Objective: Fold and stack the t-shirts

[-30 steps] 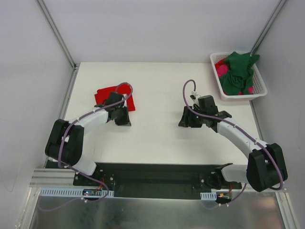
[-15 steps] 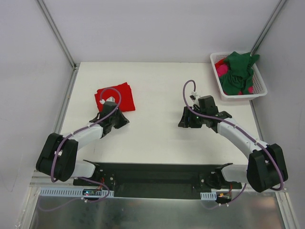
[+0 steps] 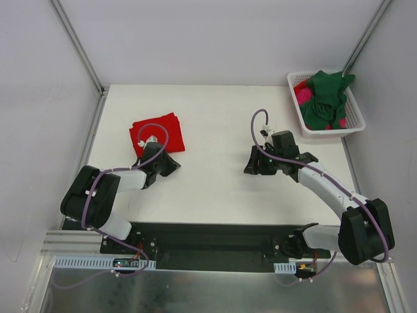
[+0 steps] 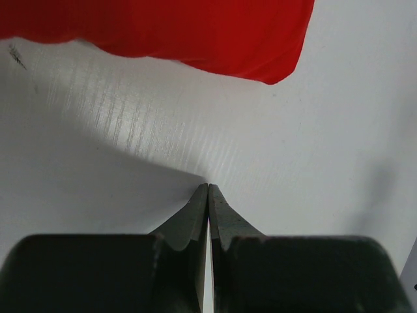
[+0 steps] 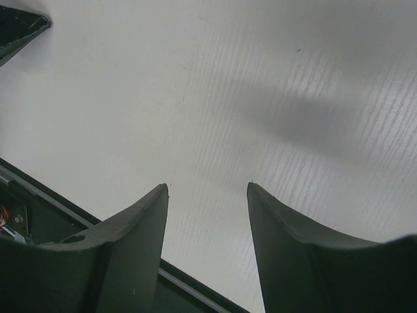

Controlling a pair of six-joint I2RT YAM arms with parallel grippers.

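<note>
A bright red t-shirt (image 3: pixel 156 134) lies folded flat on the left of the white table (image 3: pixel 215 189). My left gripper (image 3: pixel 167 165) is just in front of the shirt's near right corner, apart from it. In the left wrist view its tips (image 4: pixel 208 187) are shut with nothing between them, over bare table, and the red t-shirt (image 4: pixel 169 29) lies beyond them. My right gripper (image 3: pixel 253 165) stands open over bare table at centre right, with its empty fingertips (image 5: pixel 208 188) apart. A dark green t-shirt (image 3: pixel 324 98) and a magenta-pink one (image 3: pixel 303 95) are heaped in the basket.
The white slotted basket (image 3: pixel 355 124) stands at the back right corner of the table. Metal frame posts rise at both back corners. The black base rail (image 3: pixel 215 244) runs along the near edge, and it also shows in the right wrist view.
My left gripper has stayed just in front of the red t-shirt, its hand turning and its fingertips sinking a little lower. The shirt stays folded in place. The right arm has not moved.
</note>
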